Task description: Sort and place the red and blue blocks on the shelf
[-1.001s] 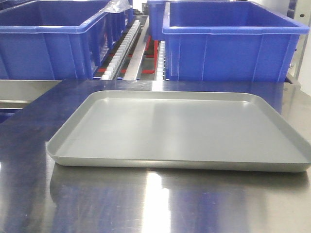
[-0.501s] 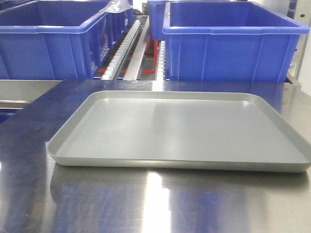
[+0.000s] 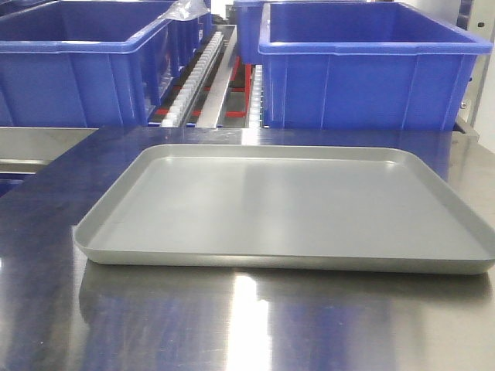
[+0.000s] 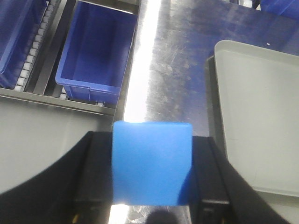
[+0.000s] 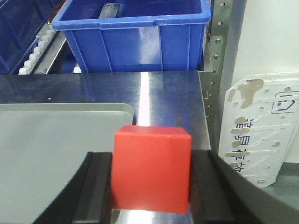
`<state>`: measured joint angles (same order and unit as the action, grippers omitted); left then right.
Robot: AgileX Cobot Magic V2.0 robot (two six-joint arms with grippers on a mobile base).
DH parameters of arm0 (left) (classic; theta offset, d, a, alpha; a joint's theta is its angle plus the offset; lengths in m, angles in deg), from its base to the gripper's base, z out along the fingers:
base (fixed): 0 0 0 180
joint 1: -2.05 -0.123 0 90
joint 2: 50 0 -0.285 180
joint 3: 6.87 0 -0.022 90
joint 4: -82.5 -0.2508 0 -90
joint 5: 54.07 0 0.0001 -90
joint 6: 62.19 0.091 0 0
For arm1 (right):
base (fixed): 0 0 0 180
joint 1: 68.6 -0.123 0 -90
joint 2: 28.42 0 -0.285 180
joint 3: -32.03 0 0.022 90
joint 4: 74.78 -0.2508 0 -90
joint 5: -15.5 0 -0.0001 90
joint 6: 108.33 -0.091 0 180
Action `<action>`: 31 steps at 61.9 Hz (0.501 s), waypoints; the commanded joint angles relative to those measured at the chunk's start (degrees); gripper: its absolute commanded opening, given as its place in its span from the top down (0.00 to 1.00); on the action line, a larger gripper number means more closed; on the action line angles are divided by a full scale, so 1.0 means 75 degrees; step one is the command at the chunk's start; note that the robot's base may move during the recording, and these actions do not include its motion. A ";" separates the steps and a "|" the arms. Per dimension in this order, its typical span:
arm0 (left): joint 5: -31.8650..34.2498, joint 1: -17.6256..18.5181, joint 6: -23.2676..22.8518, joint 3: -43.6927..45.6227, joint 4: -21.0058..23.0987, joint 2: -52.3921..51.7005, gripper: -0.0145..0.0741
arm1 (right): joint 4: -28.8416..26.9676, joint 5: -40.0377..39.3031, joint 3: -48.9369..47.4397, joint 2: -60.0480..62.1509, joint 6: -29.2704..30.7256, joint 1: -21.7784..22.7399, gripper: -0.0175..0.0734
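Left wrist view: left gripper [image 4: 152, 140] clamps the blue block [image 4: 152, 163] between its two black fingers [image 4: 96, 172], one pad on each side face. The block fills the lower centre of the frame, over the steel table [image 4: 173, 51]; it is held clear of the surface. Grey tray [image 4: 261, 116] at right of frame; small blue bin [image 4: 96, 56] on a lower level at upper left, beside a white roller track [image 4: 32, 56]. Right wrist view: right gripper [image 5: 150, 156] holds the red block [image 5: 152, 172], fingers [image 5: 208, 186] tight against both sides. This block sits at lower centre, just right of the tray's rounded corner; a blue bin stands behind at top, and a white perforated plate [image 5: 261, 130] is at right. Front view: tray lies flat on the table, mid-frame; behind it the shelf [image 3: 220, 77] carries a left bin [image 3: 77, 77] and a right bin [image 3: 363, 77], roller tracks running between them
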<state>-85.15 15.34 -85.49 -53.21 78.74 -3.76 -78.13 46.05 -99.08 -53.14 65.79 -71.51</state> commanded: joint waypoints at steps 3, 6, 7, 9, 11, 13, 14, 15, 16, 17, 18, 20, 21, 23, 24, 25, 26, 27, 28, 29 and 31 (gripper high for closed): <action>0.0610 -0.0025 -0.0065 0.0213 -0.0060 -0.0028 0.70 | 0.0034 -0.0654 -0.0221 -0.0054 0.0038 0.0064 0.75; 0.0610 -0.0025 -0.0065 0.0213 -0.0060 -0.0028 0.70 | 0.0034 -0.0654 -0.0221 -0.0054 0.0038 0.0064 0.75; 0.0610 -0.0025 -0.0065 0.0213 -0.0060 -0.0028 0.70 | 0.0034 -0.0654 -0.0221 -0.0054 0.0038 0.0064 0.75; 0.0610 -0.0025 -0.0065 0.0213 -0.0060 -0.0028 0.70 | 0.0034 -0.0654 -0.0221 -0.0054 0.0038 0.0064 0.75; 0.0610 -0.0025 -0.0065 0.0213 -0.0060 -0.0028 0.70 | 0.0034 -0.0654 -0.0221 -0.0054 0.0038 0.0064 0.75; 0.0610 -0.0025 -0.0065 0.0213 -0.0060 -0.0028 0.70 | 0.0034 -0.0654 -0.0221 -0.0054 0.0038 0.0064 0.75; 0.0610 -0.0025 -0.0065 0.0213 -0.0060 -0.0028 0.70 | 0.0034 -0.0654 -0.0221 -0.0054 0.0038 0.0064 0.75; 0.0610 -0.0025 -0.0065 0.0213 -0.0060 -0.0028 0.70 | 0.0034 -0.0654 -0.0221 -0.0054 0.0038 0.0064 0.75; 0.0610 -0.0025 -0.0065 0.0213 -0.0060 -0.0028 0.70 | 0.0034 -0.0654 -0.0221 -0.0054 0.0038 0.0064 0.75; 0.0610 -0.0025 -0.0065 0.0213 -0.0060 -0.0028 0.70 | 0.0034 -0.0654 -0.0221 -0.0054 0.0038 0.0064 0.75; 0.0610 -0.0025 -0.0065 0.0213 -0.0060 -0.0028 0.70 | 0.0034 -0.0654 -0.0221 -0.0054 0.0038 0.0064 0.75; 0.0610 -0.0025 -0.0065 0.0213 -0.0060 -0.0028 0.70 | 0.0034 -0.0654 -0.0221 -0.0054 0.0038 0.0064 0.75; 0.0610 -0.0025 -0.0065 0.0213 -0.0060 -0.0028 0.70 | 0.0034 -0.0654 -0.0221 -0.0054 0.0038 0.0064 0.75; 0.0610 -0.0025 -0.0065 0.0213 -0.0060 -0.0028 0.70 | 0.0034 -0.0654 -0.0221 -0.0054 0.0038 0.0064 0.75; 0.0610 -0.0025 -0.0065 0.0213 -0.0060 -0.0028 0.70 | 0.0034 -0.0654 -0.0221 -0.0054 0.0038 0.0064 0.75; 0.0610 -0.0025 -0.0065 0.0213 -0.0060 -0.0028 0.70 | 0.0034 -0.0654 -0.0221 -0.0054 0.0038 0.0064 0.75; 0.0610 -0.0025 -0.0065 0.0213 -0.0060 -0.0028 0.70 | 0.0034 -0.0654 -0.0221 -0.0054 0.0038 0.0064 0.75; 0.0610 -0.0025 -0.0065 0.0213 -0.0060 -0.0028 0.70 | 0.0034 -0.0654 -0.0221 -0.0054 0.0038 0.0064 0.75; 0.0610 -0.0025 -0.0065 0.0213 -0.0060 -0.0028 0.70 | 0.0034 -0.0654 -0.0221 -0.0054 0.0038 0.0064 0.75; 0.0610 -0.0025 -0.0065 0.0213 -0.0060 -0.0028 0.70 | 0.0034 -0.0654 -0.0221 -0.0054 0.0038 0.0064 0.75; 0.0610 -0.0025 -0.0065 0.0213 -0.0060 -0.0028 0.70 | 0.0034 -0.0654 -0.0221 -0.0054 0.0038 0.0064 0.75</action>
<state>-84.82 15.34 -85.49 -53.21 78.66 -3.76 -78.13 46.05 -99.08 -53.14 65.79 -71.51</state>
